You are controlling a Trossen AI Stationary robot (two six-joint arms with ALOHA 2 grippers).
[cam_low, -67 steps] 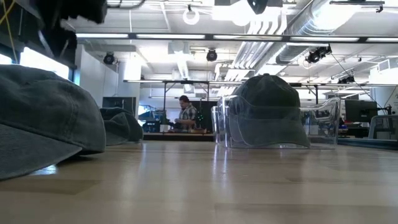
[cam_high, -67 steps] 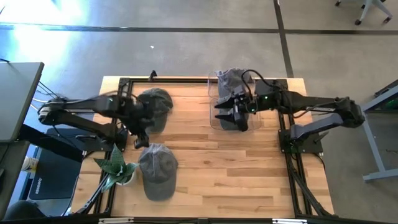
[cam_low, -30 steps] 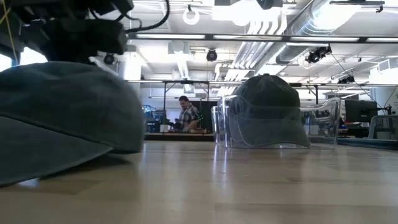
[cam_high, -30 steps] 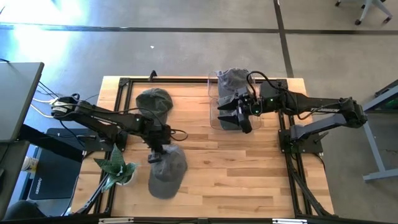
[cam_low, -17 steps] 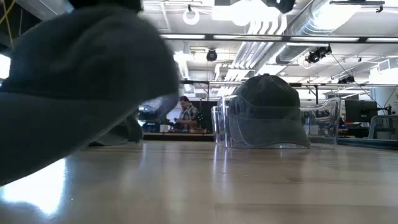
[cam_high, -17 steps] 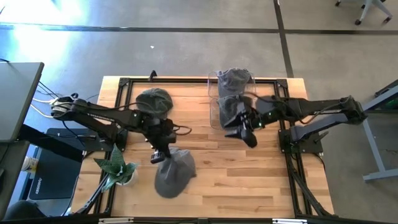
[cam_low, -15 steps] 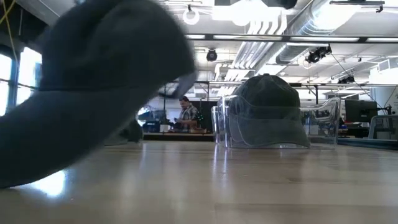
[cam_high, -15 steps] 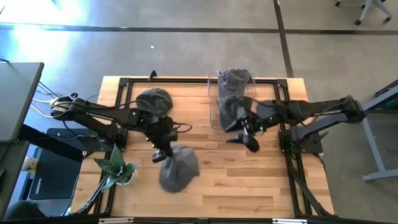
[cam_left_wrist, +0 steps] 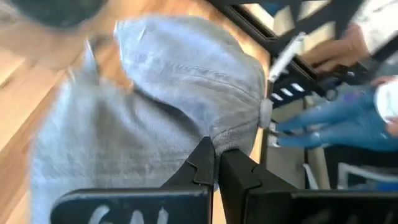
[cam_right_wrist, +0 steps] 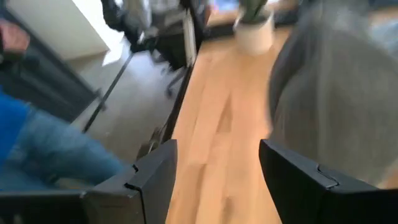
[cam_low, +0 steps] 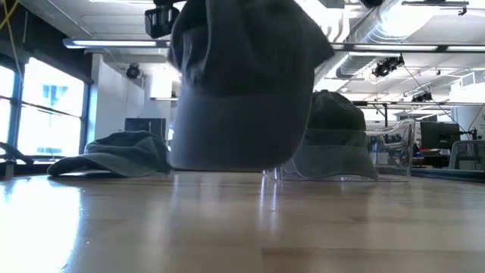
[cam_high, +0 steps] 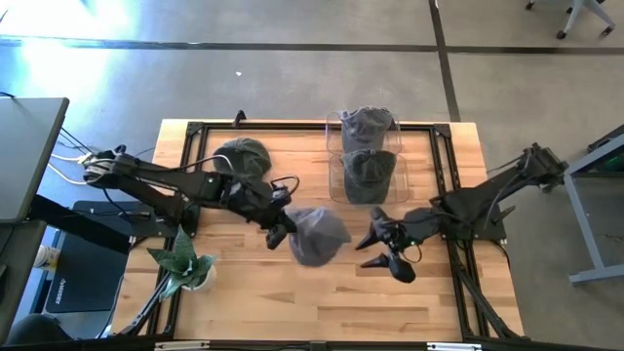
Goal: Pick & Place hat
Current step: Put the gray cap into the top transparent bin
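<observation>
A grey hat [cam_high: 315, 235] hangs over the middle of the table, held by my left gripper [cam_high: 279, 230], which is shut on it; the low view shows this hat [cam_low: 242, 83] off the wood. My right gripper [cam_high: 372, 249] stands open just to the hat's right, nothing between its fingers; its wrist view shows the hat [cam_right_wrist: 336, 93] ahead. A second grey hat [cam_high: 244, 156] lies brim-down at the far left. Two more hats [cam_high: 369, 171] sit in clear bins at the far middle. My left gripper pinches a fold of the hat's cloth [cam_left_wrist: 239, 140] between its two fingers, on the side of the hat toward the table's left. The fingers reach in from the table's left. The hat hangs lifted clear of the table.
Two clear bins [cam_high: 336, 146] stand in a row at the far middle. A potted plant [cam_high: 185, 261] sits at the near left corner. Black frame rails [cam_high: 448, 185] run along the table's sides. A person in blue [cam_left_wrist: 336, 124] is beyond the table's edge.
My left gripper has lifted the hat off the near-left part of the table and carried it toward the table's right, to the middle. My right gripper has left the bins and come toward the near edge, ending beside the hat.
</observation>
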